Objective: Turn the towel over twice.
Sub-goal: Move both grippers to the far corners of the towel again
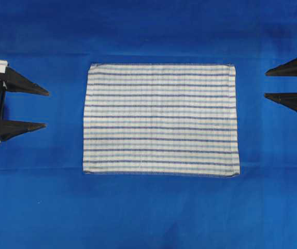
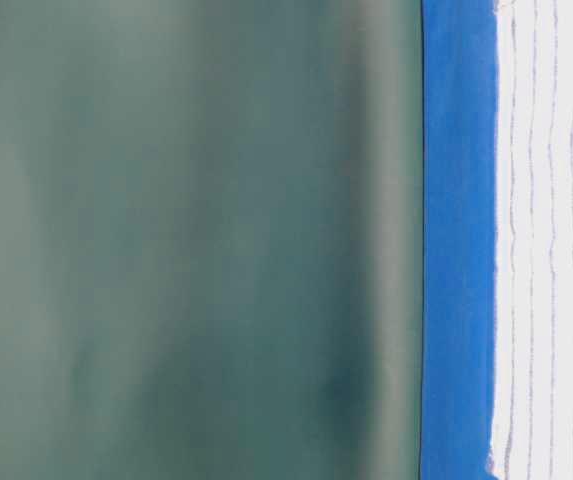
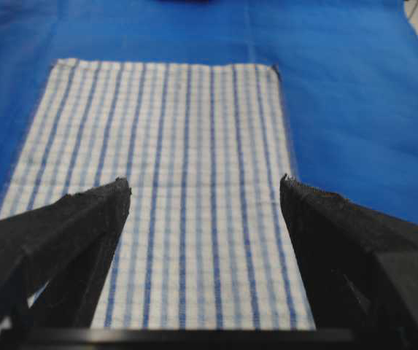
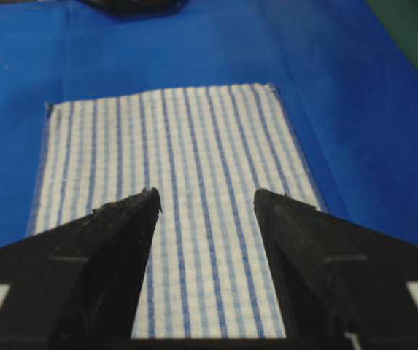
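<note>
The towel (image 1: 161, 119) lies flat and spread out in the middle of the blue table cloth, white with dark-blue and light-blue stripes. It shows again in the left wrist view (image 3: 194, 168), the right wrist view (image 4: 179, 160) and the table-level view (image 2: 551, 240). My left gripper (image 1: 47, 109) hovers open off the towel's left edge, fingers pointing at it, nothing between them (image 3: 205, 186). My right gripper (image 1: 265, 84) stands open off the towel's right edge, likewise holding nothing (image 4: 207, 195). Neither touches the cloth.
The plain blue table cloth (image 1: 148, 207) covers the whole table around the towel, with faint crease lines. A dark green backdrop (image 2: 186, 240) stands behind the table's far edge.
</note>
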`<state>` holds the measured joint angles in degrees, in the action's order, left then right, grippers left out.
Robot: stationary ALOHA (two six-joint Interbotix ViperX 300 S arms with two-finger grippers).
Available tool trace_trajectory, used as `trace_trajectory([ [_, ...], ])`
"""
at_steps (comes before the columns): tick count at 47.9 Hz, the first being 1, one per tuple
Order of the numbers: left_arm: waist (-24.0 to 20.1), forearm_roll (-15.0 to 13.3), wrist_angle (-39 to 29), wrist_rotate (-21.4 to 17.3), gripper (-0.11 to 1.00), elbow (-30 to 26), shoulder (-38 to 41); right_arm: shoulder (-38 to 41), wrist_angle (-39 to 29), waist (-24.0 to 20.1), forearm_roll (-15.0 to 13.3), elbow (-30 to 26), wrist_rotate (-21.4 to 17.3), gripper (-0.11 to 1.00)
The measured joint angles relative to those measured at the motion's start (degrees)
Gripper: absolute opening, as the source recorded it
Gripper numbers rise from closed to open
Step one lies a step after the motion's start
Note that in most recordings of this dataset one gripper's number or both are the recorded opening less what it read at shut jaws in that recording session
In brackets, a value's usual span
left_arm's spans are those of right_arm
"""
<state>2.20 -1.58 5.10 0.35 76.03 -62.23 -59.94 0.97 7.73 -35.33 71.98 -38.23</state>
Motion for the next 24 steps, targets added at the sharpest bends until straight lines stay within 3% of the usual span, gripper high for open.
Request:
trace_trajectory([
  [12,-5.6,0.0,5.1,0.6,0.79,0.0,5.0,2.1,-0.7,2.0,2.0,-0.1,-0.1,0.63],
  [24,-15.3,0.0,12.2,0.0,0.79,-2.6,20.8,11.8,-1.1,11.1,3.7,-1.6,-0.1,0.63],
])
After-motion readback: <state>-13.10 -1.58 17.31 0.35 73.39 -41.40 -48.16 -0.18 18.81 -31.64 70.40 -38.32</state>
